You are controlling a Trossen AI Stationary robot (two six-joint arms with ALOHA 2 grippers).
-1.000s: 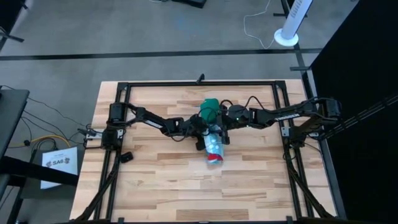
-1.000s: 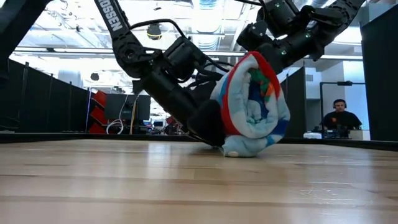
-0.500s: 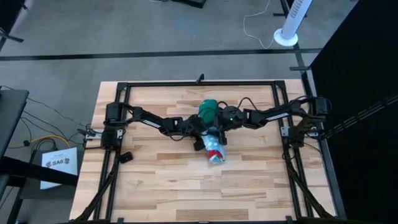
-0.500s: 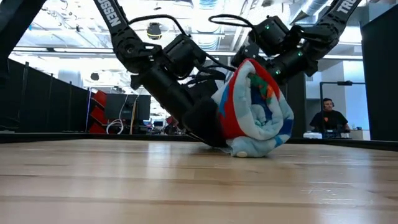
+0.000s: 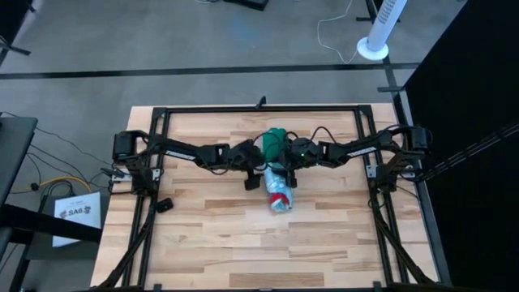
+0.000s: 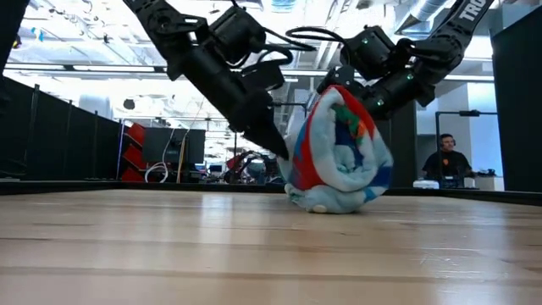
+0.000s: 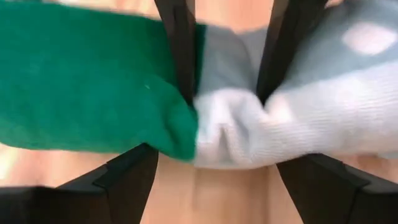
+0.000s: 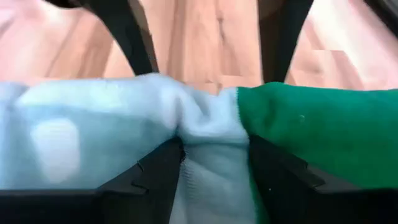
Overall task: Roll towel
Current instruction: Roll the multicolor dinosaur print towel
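The towel point(image 5: 276, 173) lies rolled up mid-table, resting on its underside. Its green end point(image 5: 274, 143) points to the far edge and its printed light-blue, red and white end point(image 6: 339, 157) to the near edge. My left gripper point(image 5: 258, 169) stands at the roll's left side, about halfway up it point(image 6: 284, 151), and is shut on cloth. My right gripper point(image 5: 285, 165) is at the roll's upper right side point(image 6: 360, 93), also shut on cloth. In both wrist views the towel fills much of the frame. My left gripper pinches a bunched bit of the outer cloth point(image 7: 227, 118) between its two fingers point(image 7: 180, 56), where green meets light blue. It comes slanting down from the table's left. The roll rests on the table. My right gripper pinches a bunch of light-blue cloth point(image 8: 211, 134) between its fingers point(image 8: 158, 177), right beside the green part. It comes slanting down from the table's right, high on the roll. How many layers it holds cannot be seen.
A black frame rail point(image 5: 259, 108) runs round the table's far and side edges. A small black object point(image 5: 165, 203) lies near the left rail. Bare wood point(image 5: 268, 251) stretches toward the near edge. A person point(image 6: 447, 161) sits far behind the table.
My left gripper has risen from table level to about halfway up the roll's left side and drawn slightly toward the table's left. My right gripper has shifted a little toward the table's left, lower on the roll. The roll has stayed on the table.
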